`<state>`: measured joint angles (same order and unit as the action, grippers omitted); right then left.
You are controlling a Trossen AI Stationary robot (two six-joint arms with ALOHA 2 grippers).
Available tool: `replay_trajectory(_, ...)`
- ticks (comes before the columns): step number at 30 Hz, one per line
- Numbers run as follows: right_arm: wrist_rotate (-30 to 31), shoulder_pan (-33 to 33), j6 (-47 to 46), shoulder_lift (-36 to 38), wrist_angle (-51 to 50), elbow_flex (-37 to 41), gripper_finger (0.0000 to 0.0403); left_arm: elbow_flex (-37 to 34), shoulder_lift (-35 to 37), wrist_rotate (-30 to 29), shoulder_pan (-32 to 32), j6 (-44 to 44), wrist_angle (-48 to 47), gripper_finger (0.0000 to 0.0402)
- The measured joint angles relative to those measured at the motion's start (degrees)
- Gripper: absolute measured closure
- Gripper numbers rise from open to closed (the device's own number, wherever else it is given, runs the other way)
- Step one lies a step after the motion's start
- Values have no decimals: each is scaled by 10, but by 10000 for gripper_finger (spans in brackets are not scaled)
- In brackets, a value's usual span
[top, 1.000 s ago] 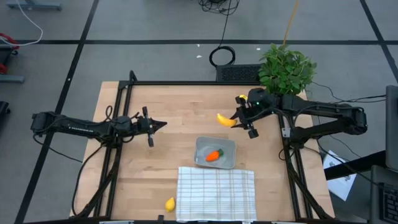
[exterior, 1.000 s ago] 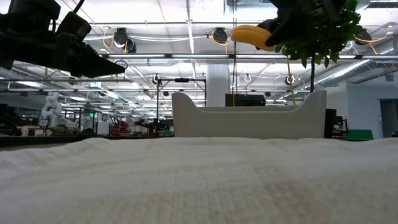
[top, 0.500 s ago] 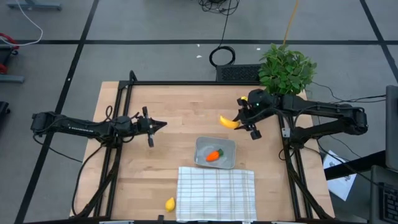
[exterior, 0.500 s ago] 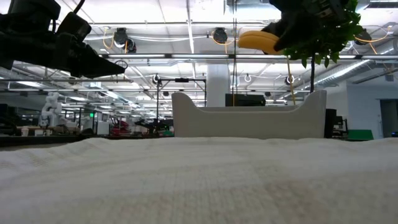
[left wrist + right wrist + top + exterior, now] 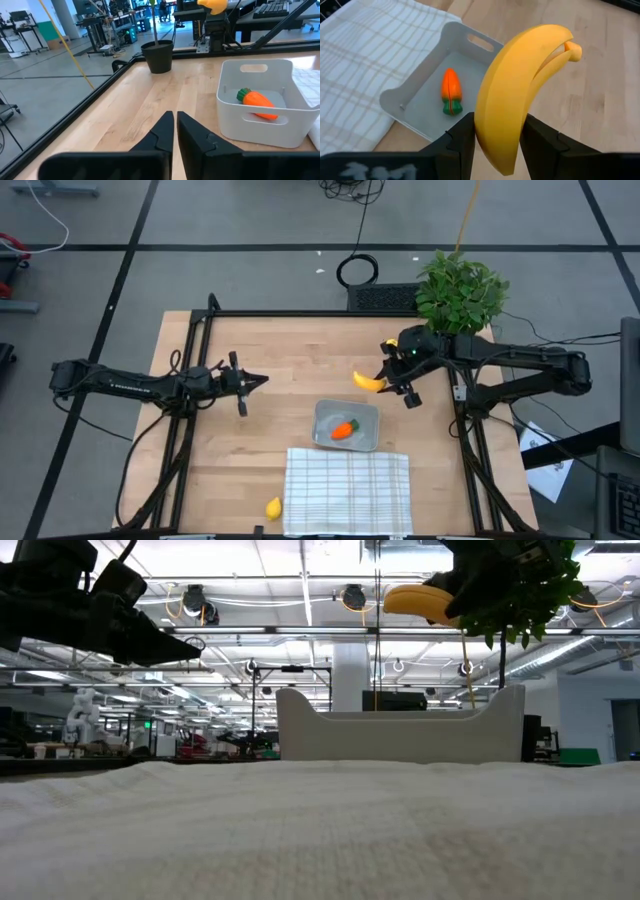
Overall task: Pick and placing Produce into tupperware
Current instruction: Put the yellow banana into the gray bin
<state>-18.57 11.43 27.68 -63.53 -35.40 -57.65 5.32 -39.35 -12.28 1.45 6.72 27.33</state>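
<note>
My right gripper is shut on the curved yellow banana, up in the air just beyond the far right corner of the translucent grey tub. The low view shows the banana high above the tub. The orange carrot lies on the tub's floor. The small yellow lemon piece rests on the table near the near edge, left of the cloth. My left gripper hovers shut over the table's left half, its fingers pointing toward the tub. My right gripper pinches the banana between its two fingers at the blunt end. The fingers come from the table's right, slanting down. The banana is lifted clear of the table, and its stem end sticks out ahead of the fingers.
A white checked cloth lies on the table at the near side of the tub. A leafy green potted plant stands at the far right corner, close behind my right arm. Bare wood shows between my two grippers.
My right gripper has carried the banana a short way toward the near edge, closer to the tub, staying shut on it.
</note>
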Motion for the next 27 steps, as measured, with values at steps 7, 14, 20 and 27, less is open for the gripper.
replay_trajectory(7, 1, -12, 1, 0, 9, 0, 277, 0, 0, -1, 0, -9, 23, 384)
replay_trajectory(14, 2, -14, 14, 0, 9, 0, 277, 0, 0, -2, 0, 9, 63, 393)
replay_trajectory(20, 2, -14, 14, 0, 9, 0, 277, 0, 0, -3, 0, 21, 84, 373)
replay_trajectory(27, 2, -14, 11, 0, 11, 0, 277, 0, 0, -3, 0, 21, 84, 371)
